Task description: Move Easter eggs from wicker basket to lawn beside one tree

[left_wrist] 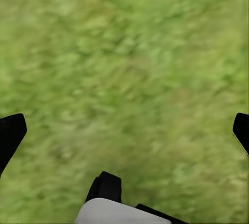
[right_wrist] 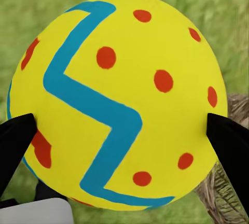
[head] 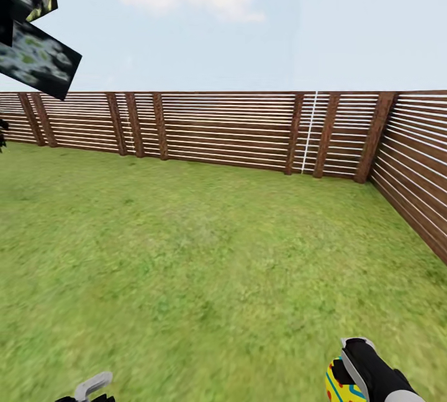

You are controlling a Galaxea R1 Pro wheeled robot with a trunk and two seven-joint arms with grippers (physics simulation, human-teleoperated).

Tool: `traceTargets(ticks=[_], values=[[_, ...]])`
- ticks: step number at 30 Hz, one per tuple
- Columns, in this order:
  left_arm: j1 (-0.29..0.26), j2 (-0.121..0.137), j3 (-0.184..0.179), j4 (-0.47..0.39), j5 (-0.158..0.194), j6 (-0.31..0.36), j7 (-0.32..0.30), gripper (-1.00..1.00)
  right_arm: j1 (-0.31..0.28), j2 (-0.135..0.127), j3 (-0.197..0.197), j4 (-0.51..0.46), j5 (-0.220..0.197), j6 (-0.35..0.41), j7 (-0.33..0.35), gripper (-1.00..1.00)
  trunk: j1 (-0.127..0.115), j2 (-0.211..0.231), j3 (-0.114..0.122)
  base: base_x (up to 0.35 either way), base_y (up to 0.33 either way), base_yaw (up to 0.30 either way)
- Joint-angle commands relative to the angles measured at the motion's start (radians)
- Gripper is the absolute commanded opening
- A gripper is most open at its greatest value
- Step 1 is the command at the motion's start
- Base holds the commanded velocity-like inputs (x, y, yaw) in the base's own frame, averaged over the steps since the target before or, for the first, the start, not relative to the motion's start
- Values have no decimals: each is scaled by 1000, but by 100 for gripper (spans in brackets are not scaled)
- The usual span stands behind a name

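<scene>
Now the right jaws (right_wrist: 124,125) clamp an Easter egg (right_wrist: 116,99) beside the wicker basket (right_wrist: 228,182); left jaws (left_wrist: 124,130) spread apart.

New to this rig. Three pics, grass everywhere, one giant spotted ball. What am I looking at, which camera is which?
It is a simulated wheeled robot with two arms, driven remotely by a person. The wide picture comes from its head camera: a lawn bounded by a brown slatted fence, with dark leaves hanging in at the upper left corner. Both grippers peek in at the bottom edge.

The other two pictures come from cameras on the wrists. The left gripper is open, with just grass between its fingers. The right gripper is shut on an Easter egg, yellow with a blue zigzag and red dots; it looks huge simply because the camera is close. A bit of the wicker basket shows behind the egg.
</scene>
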Motion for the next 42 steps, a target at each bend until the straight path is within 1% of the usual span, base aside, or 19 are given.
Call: traceTargets(ticks=[1, 4, 14, 32, 42], values=[[0, 0, 4, -1, 9, 6, -2, 100, 0, 0, -1, -2, 0, 5, -2, -100, 1, -1, -1, 328, 76, 4], [0, -1, 4, -1, 9, 6, -2, 100, 0, 0, -1, -2, -1, 5, 0, -100, 1, -1, 0, 328, 75, -124], [0, -1, 4, -1, 9, 6, -2, 100, 0, 3, 1, 0, 0, 5, 0, -100, 1, -1, 5, 328, 75, -257], [0, -1, 4, -1, 9, 6, -2, 100, 0, 3, 2, -1, -1, 5, -1, -100, 1, -1, 5, 328, 9, -17], [0, -1, 6, -1, 10, 6, -2, 100, 0, 3, 3, 0, 0, 5, 0, -100, 1, -1, 5, 328, 0, -219]])
